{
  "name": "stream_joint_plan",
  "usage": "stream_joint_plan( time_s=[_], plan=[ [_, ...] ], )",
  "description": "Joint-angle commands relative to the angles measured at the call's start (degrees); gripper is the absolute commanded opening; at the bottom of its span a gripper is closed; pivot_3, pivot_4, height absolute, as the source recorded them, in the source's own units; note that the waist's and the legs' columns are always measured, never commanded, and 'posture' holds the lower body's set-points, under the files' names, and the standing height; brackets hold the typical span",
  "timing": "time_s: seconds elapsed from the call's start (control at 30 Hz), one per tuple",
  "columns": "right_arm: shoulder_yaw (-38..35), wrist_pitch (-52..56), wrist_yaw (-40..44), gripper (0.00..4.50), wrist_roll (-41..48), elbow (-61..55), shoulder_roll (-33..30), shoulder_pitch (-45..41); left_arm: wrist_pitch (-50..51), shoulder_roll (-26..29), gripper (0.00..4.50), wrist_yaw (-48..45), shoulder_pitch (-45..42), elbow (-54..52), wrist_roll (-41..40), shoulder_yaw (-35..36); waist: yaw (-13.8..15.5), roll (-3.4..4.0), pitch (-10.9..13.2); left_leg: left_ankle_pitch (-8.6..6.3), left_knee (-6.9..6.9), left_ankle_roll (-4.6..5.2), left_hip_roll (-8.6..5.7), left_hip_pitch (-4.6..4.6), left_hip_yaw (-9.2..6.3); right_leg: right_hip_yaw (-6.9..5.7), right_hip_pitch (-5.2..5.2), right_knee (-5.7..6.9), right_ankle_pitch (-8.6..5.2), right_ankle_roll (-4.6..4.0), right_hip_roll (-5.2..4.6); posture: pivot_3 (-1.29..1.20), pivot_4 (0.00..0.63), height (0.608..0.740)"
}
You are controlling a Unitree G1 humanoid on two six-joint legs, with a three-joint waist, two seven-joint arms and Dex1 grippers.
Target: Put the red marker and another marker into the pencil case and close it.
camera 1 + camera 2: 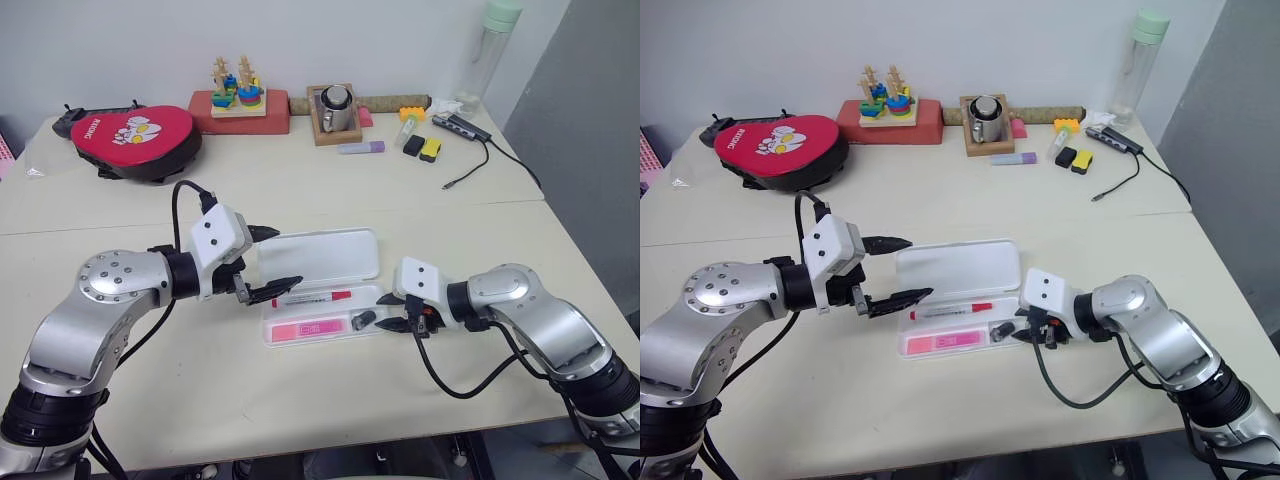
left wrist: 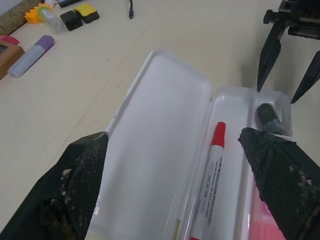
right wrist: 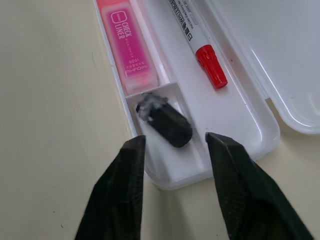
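The white pencil case lies open mid-table, its lid flat behind the tray. In the tray's long slot rests the red marker, and the pink highlighter fills the front slot. A small black object sits in the end compartment. My left gripper is open at the case's left end, with its fingers spread over lid and tray. My right gripper is open at the case's right end, its tips just short of the black object and holding nothing.
Along the far edge stand a red pouch, a stacking toy on a red block, a metal cup in a wooden tray, a purple marker, black and yellow erasers, a cabled hub and a bottle.
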Motion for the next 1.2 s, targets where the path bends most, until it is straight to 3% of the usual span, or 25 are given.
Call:
stream_joint_plan(
  time_s=[0.03,0.17,0.27,0.57,0.8,0.9,1.2],
  plan=[
    [-2.8,-0.2,-0.2,2.89,1.5,-0.8,-0.3,-2.3,-1.3,0.4,4.5,-0.3,-0.9,-0.2,0.5,0.3,0.0,0.0,0.0,0.0,0.0,0.0,0.0,0.0,0.0,0.0,0.0,0.0,0.0,0.0,0.0,0.0,0.15,0.74],
    [-3.9,-0.9,0.5,3.96,2.3,-0.2,-0.8,-3.2,-1.3,-0.1,4.5,-0.2,-0.9,-0.1,0.6,0.3,0.0,0.0,0.0,0.0,0.0,0.0,0.0,0.0,-0.01,-0.01,0.0,0.0,0.0,0.0,0.0,0.0,0.15,0.74],
    [-5.7,-0.8,1.4,4.41,3.8,0.2,-1.3,-4.0,-1.4,-0.6,4.5,0.3,-1.1,0.1,0.5,0.6,0.0,0.0,0.0,0.0,0.0,0.0,0.0,-0.01,-0.01,0.0,0.0,-0.01,0.02,-0.03,0.0,0.0,0.15,0.74],
    [-8.1,-7.1,0.1,4.41,0.2,13.9,-3.1,-11.2,1.4,-0.1,4.5,2.0,-0.7,1.1,-1.7,5.6,-0.1,-0.01,0.0,0.01,0.02,0.01,0.0,0.01,-0.01,-0.01,0.0,0.01,0.04,0.0,0.0,0.0,0.15,0.74],
    [-7.1,-16.6,-3.4,4.41,-5.0,29.2,1.4,-17.3,4.8,3.6,4.5,-1.5,3.7,-1.3,-7.6,12.8,-0.6,-0.01,0.0,0.0,-0.05,0.02,0.02,-0.01,0.06,0.02,-0.05,-0.02,0.08,-0.07,0.0,0.0,0.15,0.74],
    [-6.8,-20.4,-4.3,3.98,-6.8,35.4,3.9,-19.4,5.4,5.6,4.5,-2.8,5.0,-1.1,-9.0,16.1,-0.6,-0.01,0.0,0.0,-0.06,0.01,0.03,-0.02,0.05,0.02,-0.06,-0.02,0.08,-0.08,0.0,0.0,0.15,0.74],
    [-5.3,-28.5,-3.1,1.8,-9.3,47.7,11.1,-23.5,5.5,7.6,4.5,-3.1,6.9,-0.6,-10.2,19.5,-0.5,0.0,0.0,0.0,-0.05,0.01,0.02,-0.02,0.06,0.03,-0.06,-0.03,0.09,-0.08,-0.01,0.0,0.15,0.74]
  ],
)
